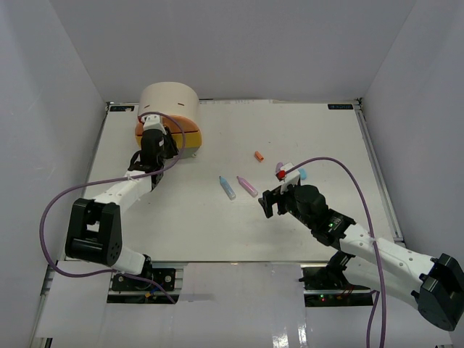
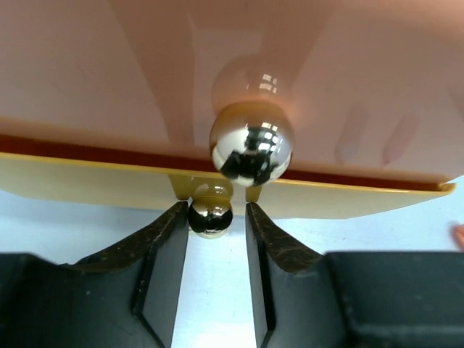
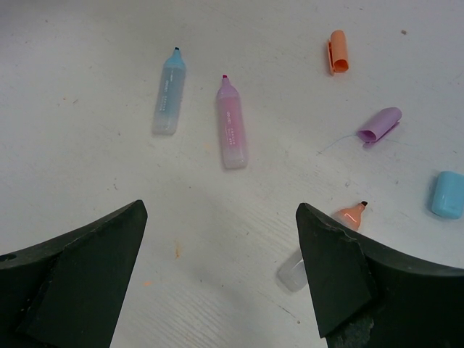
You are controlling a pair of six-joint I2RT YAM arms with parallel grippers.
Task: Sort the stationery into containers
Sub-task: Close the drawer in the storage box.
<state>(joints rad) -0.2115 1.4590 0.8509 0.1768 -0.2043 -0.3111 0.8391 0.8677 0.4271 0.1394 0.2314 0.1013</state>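
The beige cabinet (image 1: 168, 100) stands at the back left, its yellow drawer (image 1: 187, 135) pulled out a little. In the left wrist view the orange drawer front (image 2: 109, 72) has a large chrome knob (image 2: 251, 151). Below it the yellow drawer (image 2: 87, 185) has a smaller knob (image 2: 210, 217). My left gripper (image 2: 215, 210) is open, with a finger on each side of that small knob. My right gripper (image 3: 221, 210) is open and empty above the table. Ahead of it lie a blue highlighter (image 3: 168, 90) and a pink highlighter (image 3: 230, 123). An uncapped orange highlighter (image 3: 348, 216) is partly hidden behind my right finger.
Loose caps lie nearby: orange (image 3: 338, 52), purple (image 3: 380, 125) and blue (image 3: 449, 194). In the top view the blue highlighter (image 1: 228, 187) and pink highlighter (image 1: 246, 185) lie mid-table, left of my right gripper (image 1: 278, 192). White walls enclose the table.
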